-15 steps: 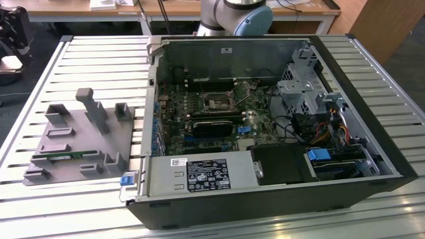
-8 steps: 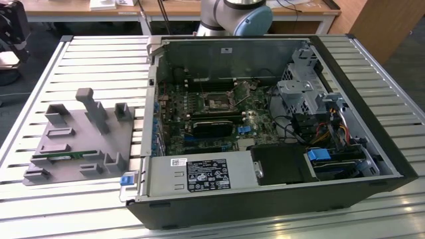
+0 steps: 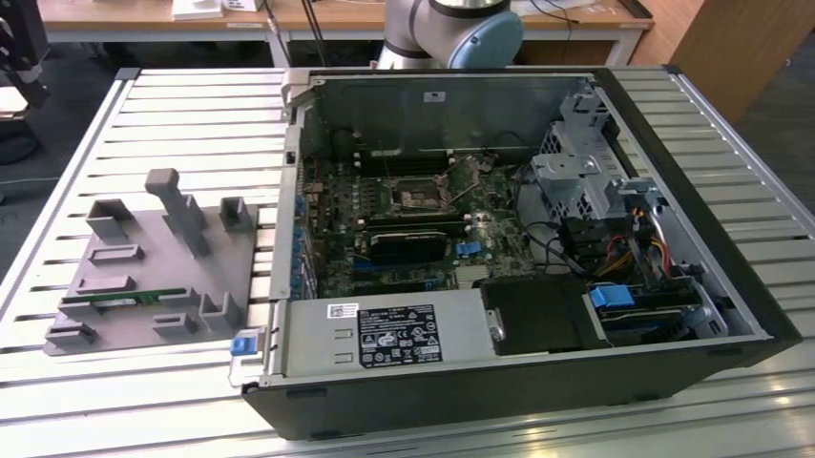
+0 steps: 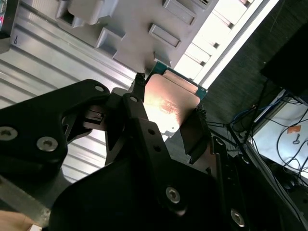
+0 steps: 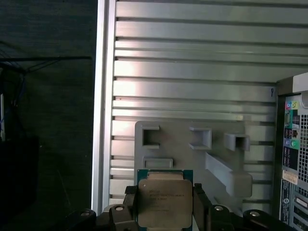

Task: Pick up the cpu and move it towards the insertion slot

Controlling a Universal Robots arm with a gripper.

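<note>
The cpu [image 5: 164, 202], a flat square chip with a silvery top and a green rim, is held between the two black fingers of my gripper [image 5: 164, 195]. In the second wrist view the cpu [image 4: 168, 103] catches the light, with the gripper [image 4: 169, 96] shut on its opposite edges. It hangs above the grey fixture [image 5: 192, 154] on the slatted table. The insertion slot [image 3: 418, 197], a small square socket with a metal frame, lies on the green board inside the open computer case [image 3: 713, 286].
The grey fixture [image 3: 153, 267] with upright posts stands at the exterior view's left, and a green memory stick [image 3: 121, 301] lies in it. The arm's base [image 3: 452, 29] rises behind the case. The case's wall [image 5: 291, 154] and the slatted table's edge [image 5: 103, 96] show in the first wrist view.
</note>
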